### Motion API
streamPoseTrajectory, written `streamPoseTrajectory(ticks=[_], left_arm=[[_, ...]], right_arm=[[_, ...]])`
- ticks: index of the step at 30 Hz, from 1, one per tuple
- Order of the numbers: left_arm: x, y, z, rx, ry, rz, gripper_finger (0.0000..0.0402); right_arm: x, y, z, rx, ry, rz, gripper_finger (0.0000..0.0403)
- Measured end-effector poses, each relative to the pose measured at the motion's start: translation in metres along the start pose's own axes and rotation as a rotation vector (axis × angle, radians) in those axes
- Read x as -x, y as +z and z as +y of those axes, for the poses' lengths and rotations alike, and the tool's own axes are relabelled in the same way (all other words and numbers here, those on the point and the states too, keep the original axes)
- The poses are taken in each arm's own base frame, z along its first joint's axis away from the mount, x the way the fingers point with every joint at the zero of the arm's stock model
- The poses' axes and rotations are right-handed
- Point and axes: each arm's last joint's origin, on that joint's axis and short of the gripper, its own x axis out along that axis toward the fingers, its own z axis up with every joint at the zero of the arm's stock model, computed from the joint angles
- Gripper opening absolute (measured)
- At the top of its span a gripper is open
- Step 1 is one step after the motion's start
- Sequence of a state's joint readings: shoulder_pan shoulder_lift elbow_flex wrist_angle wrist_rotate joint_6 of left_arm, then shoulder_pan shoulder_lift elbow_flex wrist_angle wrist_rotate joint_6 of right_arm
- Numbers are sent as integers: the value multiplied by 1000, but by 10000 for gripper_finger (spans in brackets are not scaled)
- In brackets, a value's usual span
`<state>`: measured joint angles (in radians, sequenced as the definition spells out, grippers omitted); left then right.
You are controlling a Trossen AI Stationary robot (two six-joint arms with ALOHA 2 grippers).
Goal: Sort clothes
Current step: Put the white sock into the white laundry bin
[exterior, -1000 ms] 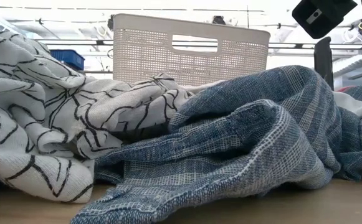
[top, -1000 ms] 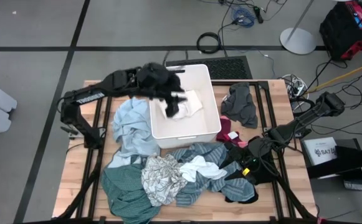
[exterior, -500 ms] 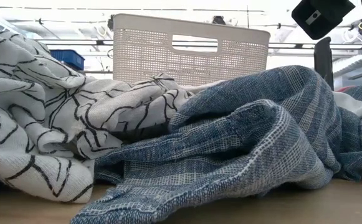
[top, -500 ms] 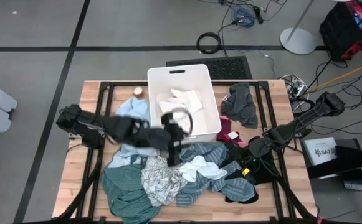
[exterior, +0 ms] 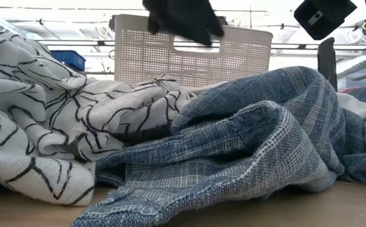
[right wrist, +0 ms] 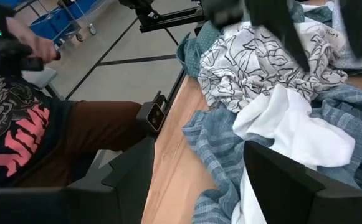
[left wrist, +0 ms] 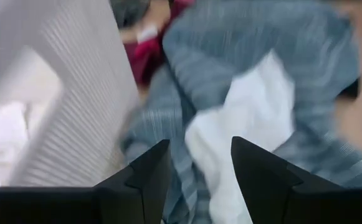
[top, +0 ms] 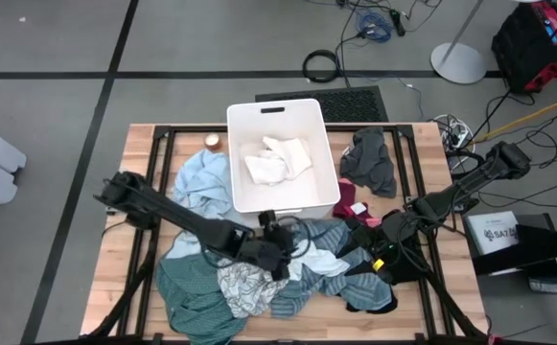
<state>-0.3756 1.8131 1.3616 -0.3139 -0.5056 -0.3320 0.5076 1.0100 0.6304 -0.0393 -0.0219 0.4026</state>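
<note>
Over the white garment [top: 309,257] in the pile just beside the bin [top: 280,158], swung back from the drop — left claw [top: 280,251] parted and empty, ready to pick next.

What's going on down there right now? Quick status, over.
Left end effector open above white garment. Right end effector open, waiting near the pile. One white piece in bin.

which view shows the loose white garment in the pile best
The right wrist view: the white garment lies mostly in plain sight on the blue-grey striped cloth. The left wrist view shows it blurred. In the high view the left gripper partly covers it. The low view doesn't clearly show it.
</note>
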Motion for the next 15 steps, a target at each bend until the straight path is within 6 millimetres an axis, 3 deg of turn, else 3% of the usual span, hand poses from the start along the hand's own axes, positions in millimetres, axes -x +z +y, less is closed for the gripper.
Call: streamPoseTrajectory(ticks=[8,15], left_arm=[[-42,-37,-14,-70,33,122,180],[-49,-43,-18,-77,1,148,180]], right_arm=[[0,-1,0,2,-4,6,235],[0,-1,-1,4,-32,-1,235]])
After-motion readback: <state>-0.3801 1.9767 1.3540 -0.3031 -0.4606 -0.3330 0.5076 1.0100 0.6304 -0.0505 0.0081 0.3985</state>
